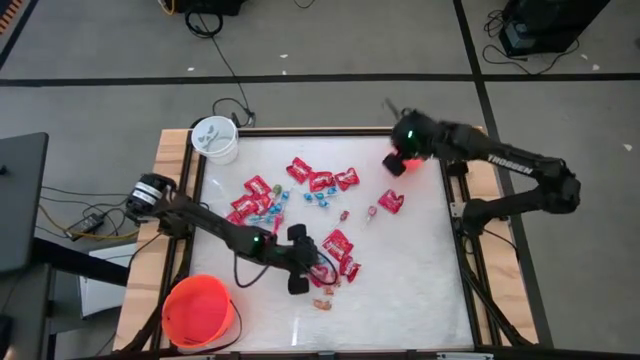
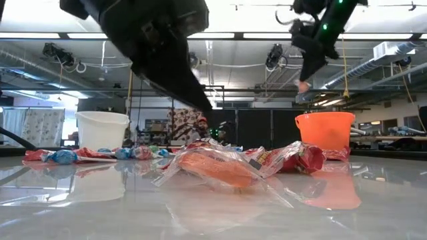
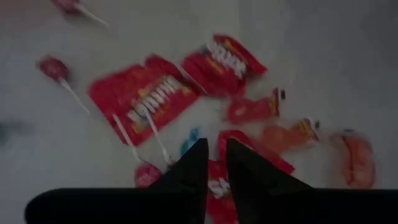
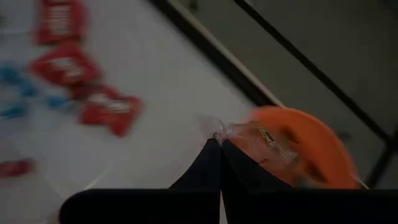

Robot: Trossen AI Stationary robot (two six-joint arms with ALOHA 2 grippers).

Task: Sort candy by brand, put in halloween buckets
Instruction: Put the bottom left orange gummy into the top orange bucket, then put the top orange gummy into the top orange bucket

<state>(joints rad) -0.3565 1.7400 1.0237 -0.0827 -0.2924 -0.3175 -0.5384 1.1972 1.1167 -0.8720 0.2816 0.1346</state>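
The right gripper point(image 4: 221, 144) pinches a clear-wrapped sweet point(image 4: 258, 138) by its twisted end over the small orange bucket point(image 4: 317, 146); a thin hold, so it may slip and miss. The left gripper point(image 3: 212, 157), jaws seemingly slightly parted, hovers above red packets point(image 3: 146, 96).

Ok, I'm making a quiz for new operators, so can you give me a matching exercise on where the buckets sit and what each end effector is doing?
Things:
1. white bucket
2. large orange bucket
3. right end effector
4. left end effector

Places or states:
A. shut on a clear-wrapped candy
B. hovers over red packets
C. bottom left in the high view
D. top left in the high view

Pairs: 1-D, 2-C, 3-A, 4-B
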